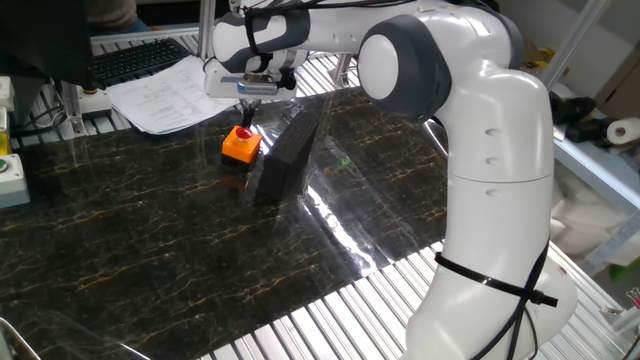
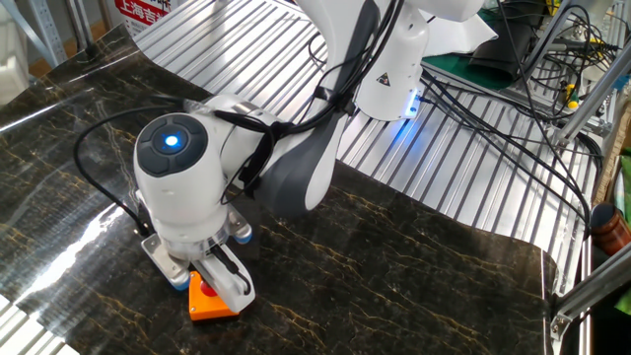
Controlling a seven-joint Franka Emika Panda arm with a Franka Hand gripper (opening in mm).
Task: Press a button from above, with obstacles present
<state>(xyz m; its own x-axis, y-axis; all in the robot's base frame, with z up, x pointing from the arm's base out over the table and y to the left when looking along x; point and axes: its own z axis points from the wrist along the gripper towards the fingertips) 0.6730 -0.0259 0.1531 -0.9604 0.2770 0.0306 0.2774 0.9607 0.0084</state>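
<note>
Button: 1 small red round push-button on top of 1 small orange box, on the dark marbled tabletop, toward the 11 o'clock part of the surface in the one fixed view. In the other fixed view the red cap is partly hidden under my hand and part of it shows on top of the orange box.

Gripper: mine, pointing straight down, directly over the button. My dark fingers reach to the red cap or just above it; I cannot tell whether they touch it, but they are closed. In the other fixed view my white wrist housing, with 1 blue light on top, covers part of the box.

Obstacle: 1 dark grey-black flat slab standing on edge, just beside the orange box at its 3 o'clock, much longer and taller than the box.

Papers: 1 loose white stack at 10 o'clock of the box, off the marbled surface.

Grey box: 1, with a green button, at 9 o'clock, well apart.
</note>
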